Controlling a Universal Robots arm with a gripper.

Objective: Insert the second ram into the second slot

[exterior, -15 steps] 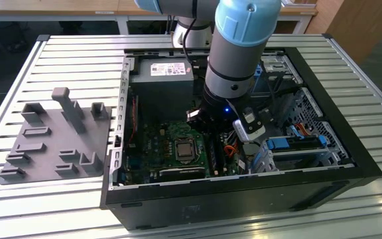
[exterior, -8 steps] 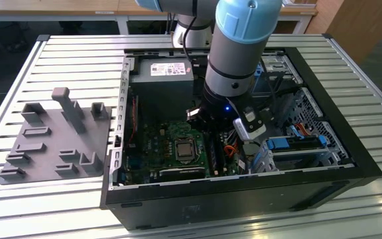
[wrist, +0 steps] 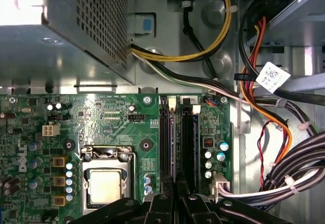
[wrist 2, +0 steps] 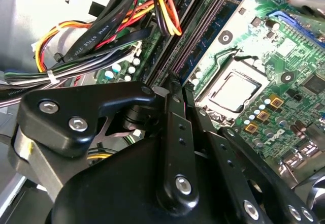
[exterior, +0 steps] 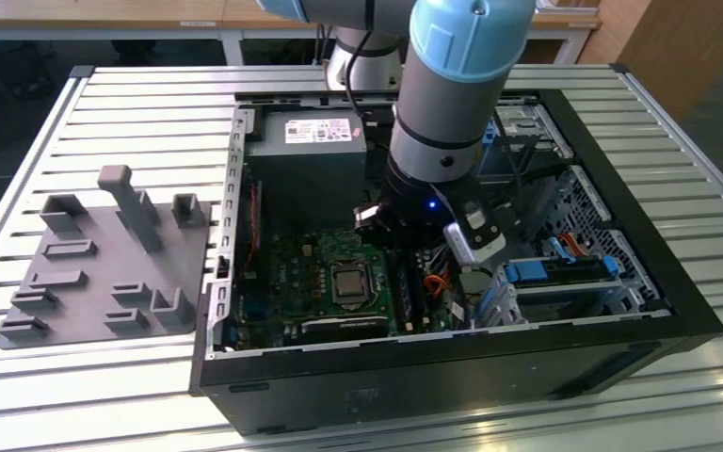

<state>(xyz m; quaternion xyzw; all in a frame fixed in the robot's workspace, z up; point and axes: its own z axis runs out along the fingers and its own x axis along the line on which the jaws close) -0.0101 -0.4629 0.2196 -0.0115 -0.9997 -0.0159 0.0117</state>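
Closest to us was the pincer, its black links crowding the second wrist view. Its jaws were drawn in to a narrow gap and, as far as we could see, were pinching the near end of the second ram. In the first wrist view that stick showed as a thin dark blue strip seen edge-on among the black memory slots. Its long axis ran straight away from the pincer towards the power supply. The CPU socket lay just to one side of the pincer and bundled cables to the other. In the exterior view the arm reached down into the open computer case.
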